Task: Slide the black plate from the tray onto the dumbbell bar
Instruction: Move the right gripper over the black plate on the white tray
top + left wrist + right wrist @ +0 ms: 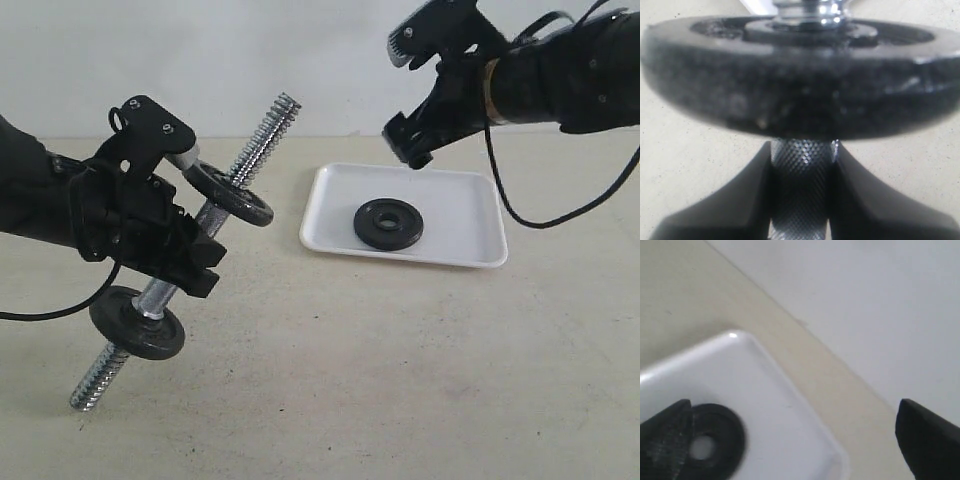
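The black plate [388,223] lies flat in the white tray [460,210] at the back right; the right wrist view shows the plate [715,440] near the tray's corner [765,370]. My left gripper [185,245] is shut on the knurled middle of the dumbbell bar [262,135], holding it tilted above the table. The bar [801,170] sits between the two black fingers [740,200], with a fitted black disc [800,85] just beyond them. Two discs [232,193] [137,322] are on the bar. My right gripper [405,90] hangs open above the tray's back edge, holding nothing.
The beige tabletop [400,380] stretches in front of the tray and the bar. A pale wall [250,50] backs the table. A black cable [520,200] loops from the right arm over the tray's right end.
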Robot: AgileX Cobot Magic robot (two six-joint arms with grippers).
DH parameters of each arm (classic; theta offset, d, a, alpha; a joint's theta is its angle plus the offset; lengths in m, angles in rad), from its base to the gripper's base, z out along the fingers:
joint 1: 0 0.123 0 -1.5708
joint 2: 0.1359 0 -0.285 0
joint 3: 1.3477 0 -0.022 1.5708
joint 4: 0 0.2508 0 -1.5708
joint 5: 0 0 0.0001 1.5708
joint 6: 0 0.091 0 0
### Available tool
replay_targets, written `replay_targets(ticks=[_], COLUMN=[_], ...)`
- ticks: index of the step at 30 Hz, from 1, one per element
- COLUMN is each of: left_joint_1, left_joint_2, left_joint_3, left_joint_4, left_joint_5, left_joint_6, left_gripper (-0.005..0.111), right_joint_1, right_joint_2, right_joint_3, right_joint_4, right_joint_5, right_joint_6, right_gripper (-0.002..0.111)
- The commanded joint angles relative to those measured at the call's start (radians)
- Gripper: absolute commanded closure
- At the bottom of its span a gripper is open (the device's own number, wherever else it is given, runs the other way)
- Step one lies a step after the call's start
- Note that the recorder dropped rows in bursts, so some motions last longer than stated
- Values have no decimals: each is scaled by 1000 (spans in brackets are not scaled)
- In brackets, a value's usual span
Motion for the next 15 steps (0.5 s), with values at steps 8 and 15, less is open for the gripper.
replay_targets(ticks=[8, 15], left_joint_1=[3, 3], left_joint_2=[-61, -61], left_joint_3=[-34, -34], left_joint_4=[-44, -44], left_joint_5=[-106, -102], left_joint_6=[7, 7], left_gripper=[102, 102], right_joint_1=[8, 6], right_joint_2=[-7, -7], right_joint_3=[-170, -268], right_joint_4=[171, 961], right_joint_5=[756, 874], right_joint_6=[-343, -787], right_gripper=[6, 6])
